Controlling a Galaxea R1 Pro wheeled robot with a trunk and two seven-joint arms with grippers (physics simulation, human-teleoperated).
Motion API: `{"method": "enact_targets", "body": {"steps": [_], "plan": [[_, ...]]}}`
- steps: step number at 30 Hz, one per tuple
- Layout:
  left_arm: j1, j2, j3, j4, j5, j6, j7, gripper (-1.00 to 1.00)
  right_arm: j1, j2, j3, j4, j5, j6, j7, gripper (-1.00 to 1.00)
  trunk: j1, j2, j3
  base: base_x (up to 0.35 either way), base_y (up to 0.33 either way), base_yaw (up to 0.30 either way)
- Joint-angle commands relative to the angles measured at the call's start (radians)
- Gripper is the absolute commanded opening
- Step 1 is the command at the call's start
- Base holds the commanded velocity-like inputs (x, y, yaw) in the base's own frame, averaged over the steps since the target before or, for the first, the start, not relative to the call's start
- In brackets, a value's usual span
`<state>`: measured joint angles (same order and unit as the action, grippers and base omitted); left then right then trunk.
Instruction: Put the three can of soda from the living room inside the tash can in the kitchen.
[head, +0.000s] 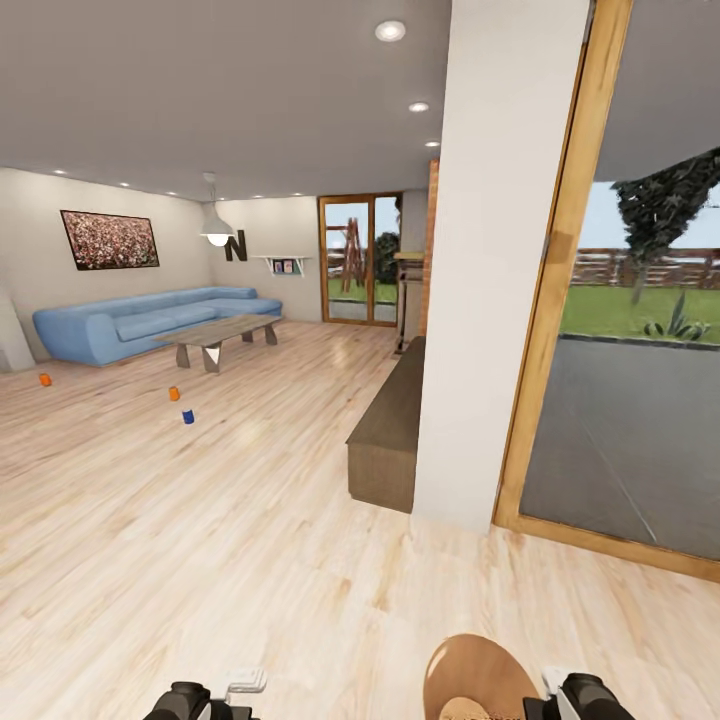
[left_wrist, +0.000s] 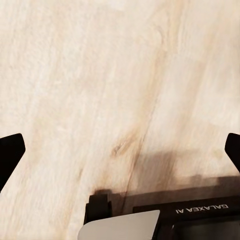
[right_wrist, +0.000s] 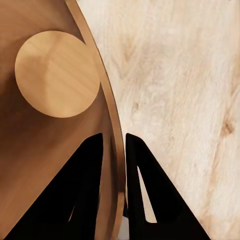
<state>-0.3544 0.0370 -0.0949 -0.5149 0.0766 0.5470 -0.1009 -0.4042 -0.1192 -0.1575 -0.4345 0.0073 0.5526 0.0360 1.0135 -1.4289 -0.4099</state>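
Observation:
Two orange cans of soda stand far off on the living room's light wood floor, in front of the blue sofa. A small blue cylinder stands beside the nearer one. The brown trash can hangs at the bottom of the head view. My right gripper is shut on its rim, one finger inside the wall and one outside. The trash can looks empty, with its round bottom bare. My left gripper is open over bare floor, holding nothing.
A white pillar and a low brown bench stand ahead on the right. A wood-framed glass door lies beyond them. A coffee table stands before the sofa. Open floor stretches from me to the cans.

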Motion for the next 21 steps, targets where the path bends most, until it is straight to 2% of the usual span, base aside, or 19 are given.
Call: {"method": "enact_targets", "body": {"steps": [1, 12, 21], "plan": [[0.0, 0.0, 0.0, 0.0, 0.0, -0.007, 0.0, 1.0, 0.0, 0.001, -0.006, 0.003, -0.012, -0.014, 0.005, -1.0, 0.0, 0.0, 0.0, -0.002, 0.004, 0.0], [0.0, 0.0, -0.001, 0.001, -0.001, -0.049, 0.001, 1.0, 0.0, 0.007, -0.002, 0.016, -0.002, -0.107, -0.003, -1.0, 0.0, 0.0, 0.0, 0.014, 0.008, 0.0], [0.001, 0.001, -0.002, 0.002, -0.006, -0.086, 0.001, 1.0, 0.001, 0.01, 0.002, 0.039, 0.001, -0.142, 0.002, -1.0, 0.0, 0.0, 0.0, 0.261, 0.146, 0.0]]}}
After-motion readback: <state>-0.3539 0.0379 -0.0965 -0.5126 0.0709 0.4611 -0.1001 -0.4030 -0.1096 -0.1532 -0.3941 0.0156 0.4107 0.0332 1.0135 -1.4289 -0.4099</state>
